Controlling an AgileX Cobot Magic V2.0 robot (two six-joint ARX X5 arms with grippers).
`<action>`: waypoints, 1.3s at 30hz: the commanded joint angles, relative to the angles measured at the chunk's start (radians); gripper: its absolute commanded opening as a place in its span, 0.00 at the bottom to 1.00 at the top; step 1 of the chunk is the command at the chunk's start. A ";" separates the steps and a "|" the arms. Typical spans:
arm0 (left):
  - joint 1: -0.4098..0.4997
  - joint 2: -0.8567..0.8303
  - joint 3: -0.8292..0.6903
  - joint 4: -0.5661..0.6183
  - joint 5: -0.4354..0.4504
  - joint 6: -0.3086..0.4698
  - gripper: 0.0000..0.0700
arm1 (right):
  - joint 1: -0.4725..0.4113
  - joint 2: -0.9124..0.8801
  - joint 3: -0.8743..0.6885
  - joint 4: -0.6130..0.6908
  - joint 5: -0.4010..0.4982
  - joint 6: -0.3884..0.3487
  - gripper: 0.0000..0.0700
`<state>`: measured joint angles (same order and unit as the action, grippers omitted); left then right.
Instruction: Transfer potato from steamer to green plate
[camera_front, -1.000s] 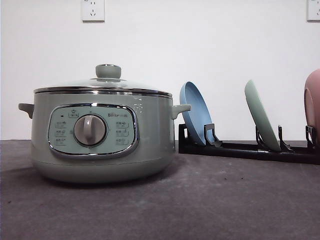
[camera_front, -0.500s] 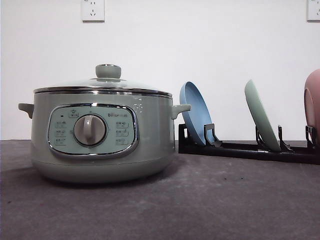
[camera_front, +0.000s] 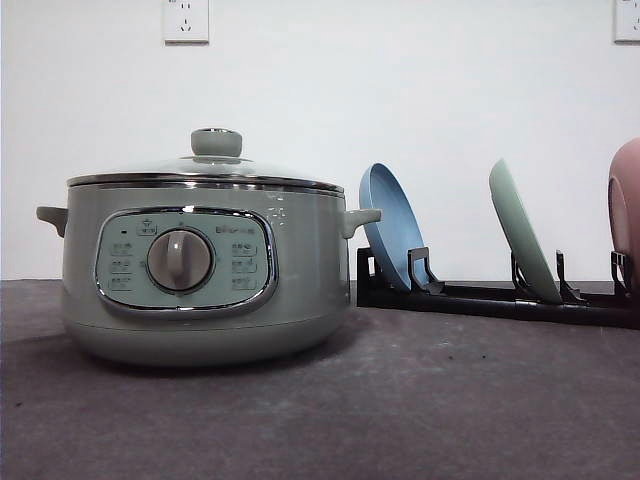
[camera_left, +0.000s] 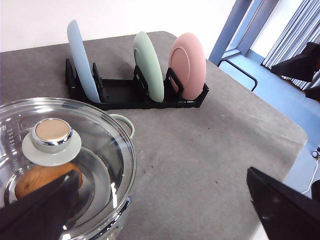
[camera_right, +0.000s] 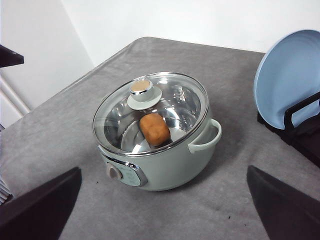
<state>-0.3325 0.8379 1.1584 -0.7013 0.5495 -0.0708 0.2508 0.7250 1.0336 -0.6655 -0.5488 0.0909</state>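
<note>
Nothing started yet, we're at step zero: lid on, potato inside, plate racked.

Nearest the camera in the front view: the steamer (camera_front: 200, 270) sits on the grey table (camera_front: 450, 410), dial facing us, glass lid (camera_front: 205, 170) seated on the chrome rim, lid knob (camera_front: 216, 142) on top.

Potato (camera_right: 154, 129) lies on the steamer floor under the glass, just off the knob toward the right-handle side. Also seen through the lid in the left wrist view (camera_left: 42, 179).

Further back, at 3 o'clock from the steamer: black dish rack (camera_front: 480, 298). Blue plate (camera_front: 392, 228) is in the closest slot, almost next to the steamer's right handle (camera_front: 362, 218). Green plate (camera_front: 525, 245) stands on edge in the next slot, tilted. Pink dish (camera_front: 626, 205) is last, cut by the frame edge.

Left gripper (camera_left: 165, 210): fingers spread wide, holding nothing, above the steamer's rack-side edge. Right gripper (camera_right: 165, 205): fingers also spread wide, empty, well clear of the steamer and looking down on it.

My read on next moves:
- lid has to come off first, pinch on the knob, left arm is the closer one
- green plate likely needs pulling from the rack and laying flat, can't take a potato on edge
- then reach in for the potato; it's rounded, so grip across the short axis.
</note>
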 joint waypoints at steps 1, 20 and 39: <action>-0.006 0.006 0.024 0.009 0.005 0.006 1.00 | 0.004 0.005 0.022 0.009 -0.001 0.016 1.00; -0.016 0.006 0.024 -0.001 0.005 0.006 1.00 | -0.068 0.350 0.147 0.114 0.053 0.270 0.89; -0.016 0.006 0.024 -0.039 0.005 0.007 1.00 | -0.188 0.957 0.635 0.083 0.164 0.299 0.88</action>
<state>-0.3435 0.8379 1.1584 -0.7460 0.5495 -0.0696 0.0643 1.6571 1.6382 -0.5892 -0.3957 0.3763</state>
